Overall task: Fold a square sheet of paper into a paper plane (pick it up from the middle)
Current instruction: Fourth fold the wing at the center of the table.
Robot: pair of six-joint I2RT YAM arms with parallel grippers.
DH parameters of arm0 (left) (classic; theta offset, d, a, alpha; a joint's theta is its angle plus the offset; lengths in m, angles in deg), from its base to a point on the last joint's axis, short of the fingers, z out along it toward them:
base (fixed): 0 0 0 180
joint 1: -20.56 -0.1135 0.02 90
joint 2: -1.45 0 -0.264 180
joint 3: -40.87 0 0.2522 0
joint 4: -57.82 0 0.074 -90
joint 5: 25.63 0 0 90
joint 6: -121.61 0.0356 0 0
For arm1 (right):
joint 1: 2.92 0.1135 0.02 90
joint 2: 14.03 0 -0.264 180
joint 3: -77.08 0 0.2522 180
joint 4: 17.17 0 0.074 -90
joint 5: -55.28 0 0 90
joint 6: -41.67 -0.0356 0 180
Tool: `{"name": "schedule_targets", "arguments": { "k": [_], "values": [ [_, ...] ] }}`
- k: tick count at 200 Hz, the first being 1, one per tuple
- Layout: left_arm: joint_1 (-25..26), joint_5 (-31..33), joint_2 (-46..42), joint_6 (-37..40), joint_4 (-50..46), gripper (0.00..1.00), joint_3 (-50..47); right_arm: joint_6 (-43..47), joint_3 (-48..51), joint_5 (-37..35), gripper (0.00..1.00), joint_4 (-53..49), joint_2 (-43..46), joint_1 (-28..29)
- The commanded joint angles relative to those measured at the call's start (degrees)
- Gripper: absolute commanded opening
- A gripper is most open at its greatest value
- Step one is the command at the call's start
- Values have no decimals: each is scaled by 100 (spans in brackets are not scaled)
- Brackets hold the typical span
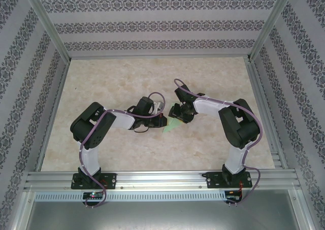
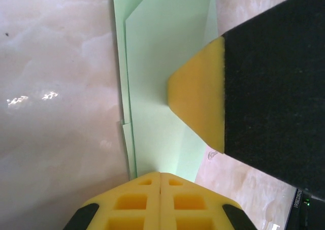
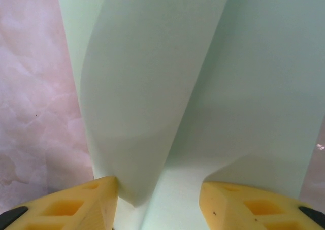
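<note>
The square sheet of paper (image 1: 171, 127) lies mid-table as a pale green wedge, folded in layers. In the left wrist view the paper (image 2: 162, 77) runs flat away from my left gripper (image 2: 160, 182), whose yellow fingers are shut together with their tips at the paper's near end. One yellow fingertip (image 2: 198, 105) of the right gripper presses on the paper from the right. In the right wrist view my right gripper (image 3: 158, 202) stands open astride the paper (image 3: 228, 88). A raised flap (image 3: 137, 113) curls up between the fingers and touches the left one. Both grippers (image 1: 161, 121) (image 1: 177, 117) meet over the wedge.
The marble-patterned tabletop (image 1: 122, 83) stretches out on all sides of the paper. Patterned walls (image 1: 152, 27) and aluminium rails (image 1: 157, 179) enclose it. Both arms bend inward from their bases at the near edge.
</note>
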Motion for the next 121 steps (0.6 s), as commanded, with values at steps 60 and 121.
{"name": "schedule_targets", "arguments": {
  "k": [60, 121],
  "values": [
    [46, 254, 161, 281, -957, 0, 309, -106, 327, -247, 50, -228, -647, 85],
    [65, 653, 237, 287, -1814, 0, 392, 129, -15, 127, 52, -281, 832, -75]
  ]
}}
